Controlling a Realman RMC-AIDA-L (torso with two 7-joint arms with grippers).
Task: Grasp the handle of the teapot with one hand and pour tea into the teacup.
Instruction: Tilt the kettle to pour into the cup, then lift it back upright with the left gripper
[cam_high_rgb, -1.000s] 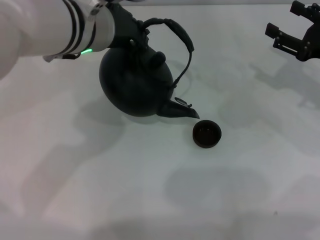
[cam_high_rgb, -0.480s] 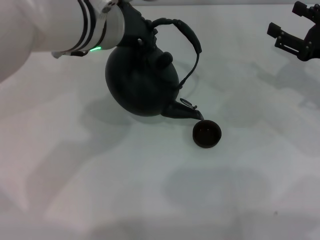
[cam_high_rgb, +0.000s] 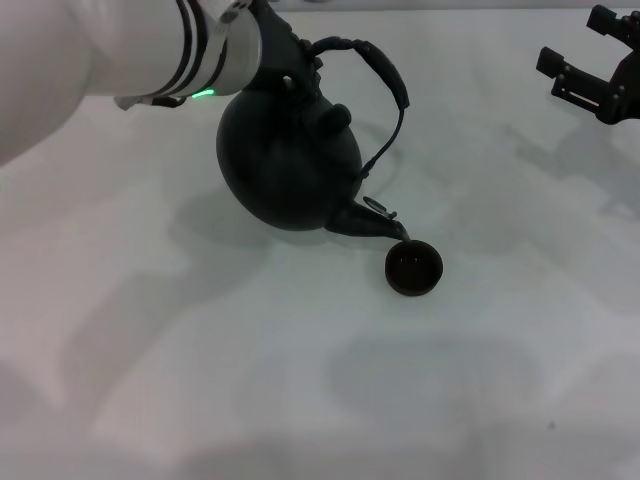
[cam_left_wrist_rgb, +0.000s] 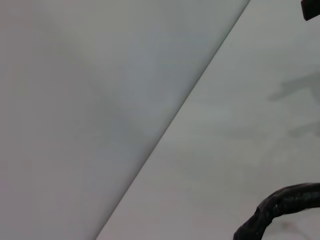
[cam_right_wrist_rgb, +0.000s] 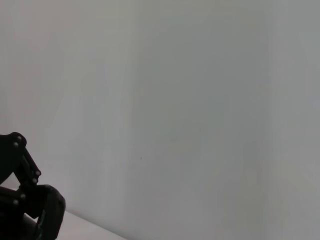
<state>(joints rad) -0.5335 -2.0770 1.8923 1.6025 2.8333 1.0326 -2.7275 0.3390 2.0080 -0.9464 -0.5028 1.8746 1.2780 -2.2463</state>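
The teapot (cam_high_rgb: 288, 165) sits left of the table's (cam_high_rgb: 300, 380) middle in the head view, tipped forward and toward the robot's right so that its short spout (cam_high_rgb: 372, 222) slants down; the spout's tip reaches the far left rim of the teacup (cam_high_rgb: 414, 268), though whether the two touch cannot be told; the teacup stands upright on the white table, just nearer the robot and to the right of the pot's body, its dark inside facing up; the knobbed lid (cam_high_rgb: 332, 117) sits on the pot's top, leaning with the pot; the handle (cam_high_rgb: 385, 80) arches from the pot's far left side over to its right side above the spout, thick and rough in the middle and thin where it drops to the body; the left gripper (cam_high_rgb: 283, 55) is at the far left end of that handle, its dark body pressed against the pot's upper shoulder, closed around the handle there and carrying the tilted pot; the left arm (cam_high_rgb: 120, 50) comes in from the upper left corner, white with dark bands and a small green light (cam_high_rgb: 203, 95); the left wrist view shows a curved stretch of the handle above the bare table and, at the top right corner, a dark tip of the right gripper; the right gripper (cam_high_rgb: 588, 70) hovers at the far right edge, well apart from pot and cup, its fingers spread and holding nothing.
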